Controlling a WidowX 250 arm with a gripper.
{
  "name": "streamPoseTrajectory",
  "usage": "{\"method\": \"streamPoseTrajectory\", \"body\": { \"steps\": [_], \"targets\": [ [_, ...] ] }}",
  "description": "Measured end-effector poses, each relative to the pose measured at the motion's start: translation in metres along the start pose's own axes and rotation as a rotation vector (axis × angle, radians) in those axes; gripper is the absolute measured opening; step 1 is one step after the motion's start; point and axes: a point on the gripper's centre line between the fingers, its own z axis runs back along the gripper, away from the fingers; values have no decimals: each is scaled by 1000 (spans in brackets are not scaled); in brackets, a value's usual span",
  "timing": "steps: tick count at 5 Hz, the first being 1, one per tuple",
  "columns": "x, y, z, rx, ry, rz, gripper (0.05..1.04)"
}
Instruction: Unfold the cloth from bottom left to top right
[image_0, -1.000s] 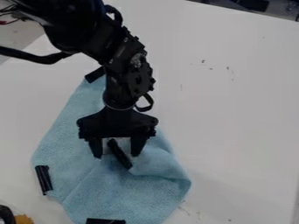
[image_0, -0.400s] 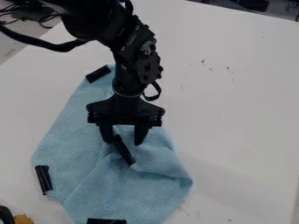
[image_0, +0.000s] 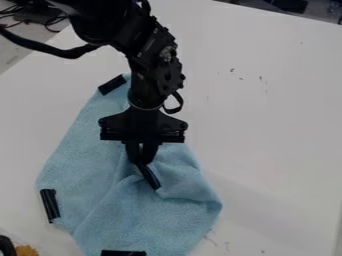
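Cloth pinched at its loose corner

From where I stand, it lies on the worktop, spread from the middle towards seven o'clock, rumpled and folded over. It looks light and limp, nothing to break, so it should trail wherever it's pulled, though the layers could cling and come up together. The middle black strip seems the stiffer, perhaps slicker hold; I'd take it with a little fabric. The gripper has its fingers drawn together at that strip's eleven-o'clock end, apparently pinching it.
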Motion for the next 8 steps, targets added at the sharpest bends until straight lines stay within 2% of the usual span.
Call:
{"method": "streamPoseTrajectory", "body": {
  "steps": [1, 2, 3, 5, 7, 8],
  "targets": [
    [0, -1, 5, 35, 7, -21, 65],
    [21, -20, 30, 53, -56, -75, 55],
    [42, -49, 44, 48, -99, -137, 55],
    [55, -85, 28, -22, -72, -185, 55],
    [70, -117, 8, -90, -70, -252, 55],
    [78, -126, 6, -92, -70, -276, 55]
  ]
}}
